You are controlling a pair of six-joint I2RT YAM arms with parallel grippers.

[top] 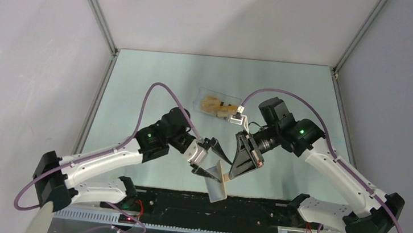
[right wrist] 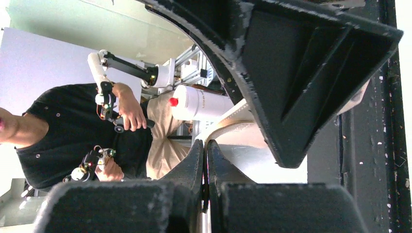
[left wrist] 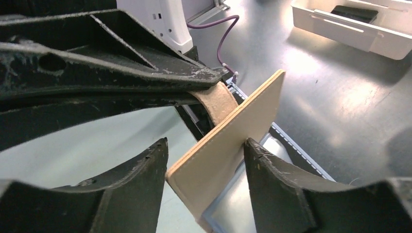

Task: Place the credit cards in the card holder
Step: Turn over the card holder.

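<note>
- We see one card holder (top: pixel 218 183). It is up in the air over the near edge of the table (top: pixel 155 89), between the two grippers.
- The holder stands on its edge. Its long side runs from far to near, leaning a little to the right.
- The right gripper (right wrist: pixel 204 155) is pinched tight. In the left wrist view it grips a tan flap of the holder.
- The left gripper (left wrist: pixel 206 145) is spread wide. The holder's flat panel sits in the gap. One finger (left wrist: pixel 272 184) touches its back, and the other finger is just beside its face.
- The cards (top: pixel 212 102) are not in the holder yet. They lie in a little orange heap in one clear tray (top: pixel 204 90), on the far side of both grippers and well apart from the holder.
- The heap is too small for us to count the cards.
- The tray sits a bit more to the left, so we think the left gripper is nearer to it. It also grips nothing, so we think it should close on the holder so that the right one can let go.
</note>
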